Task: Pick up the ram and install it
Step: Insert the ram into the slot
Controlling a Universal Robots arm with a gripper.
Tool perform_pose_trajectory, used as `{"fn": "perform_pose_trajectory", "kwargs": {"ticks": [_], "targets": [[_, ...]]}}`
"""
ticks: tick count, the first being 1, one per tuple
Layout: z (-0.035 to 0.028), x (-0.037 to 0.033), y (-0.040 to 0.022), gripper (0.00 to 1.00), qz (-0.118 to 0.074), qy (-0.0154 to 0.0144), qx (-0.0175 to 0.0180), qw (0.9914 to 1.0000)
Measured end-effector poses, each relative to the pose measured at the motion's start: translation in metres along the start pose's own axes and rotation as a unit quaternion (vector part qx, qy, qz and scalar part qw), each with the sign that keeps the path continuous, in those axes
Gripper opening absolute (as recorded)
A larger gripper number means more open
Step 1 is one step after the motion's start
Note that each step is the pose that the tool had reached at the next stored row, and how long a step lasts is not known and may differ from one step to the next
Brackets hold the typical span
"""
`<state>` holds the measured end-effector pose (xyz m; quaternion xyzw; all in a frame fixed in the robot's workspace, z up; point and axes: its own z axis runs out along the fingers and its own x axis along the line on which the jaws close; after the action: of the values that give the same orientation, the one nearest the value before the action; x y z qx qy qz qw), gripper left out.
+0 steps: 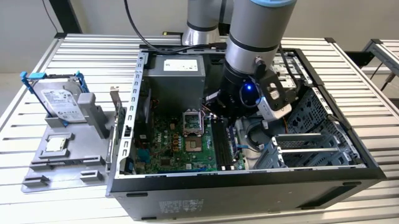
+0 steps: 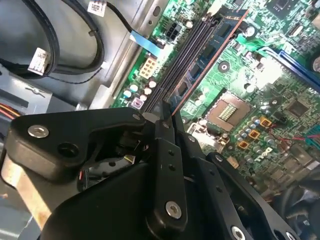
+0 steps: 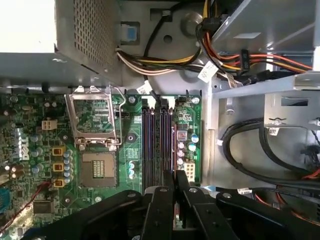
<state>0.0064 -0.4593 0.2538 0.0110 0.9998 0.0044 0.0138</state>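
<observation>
Pinching the ram [image 2: 207, 65] edge-on, the gripper [image 2: 167, 117] is hovering over the memory slots [image 3: 157, 150] at centre frame. Any tilt is risking a misseat, I judge.

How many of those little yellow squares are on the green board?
3, in a row beside the socket: one yellow square, a second, a third. Others may hide behind the gripper holding the ram.

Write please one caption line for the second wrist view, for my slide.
The claw, shut on the ram, holds it edge-on over the memory slots beside the open processor socket.
</observation>
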Motion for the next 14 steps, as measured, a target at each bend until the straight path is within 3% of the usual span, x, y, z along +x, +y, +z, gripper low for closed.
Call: {"fn": "perform_pose_trajectory", "kwargs": {"ticks": [9,14], "targets": [[0.0165,0.0005,0.0052,0.00,0.000,0.0000,0.0000,1.00000],[0.0257,-0.0076,0.0062,0.00,0.000,0.0000,0.0000,1.00000]]}}
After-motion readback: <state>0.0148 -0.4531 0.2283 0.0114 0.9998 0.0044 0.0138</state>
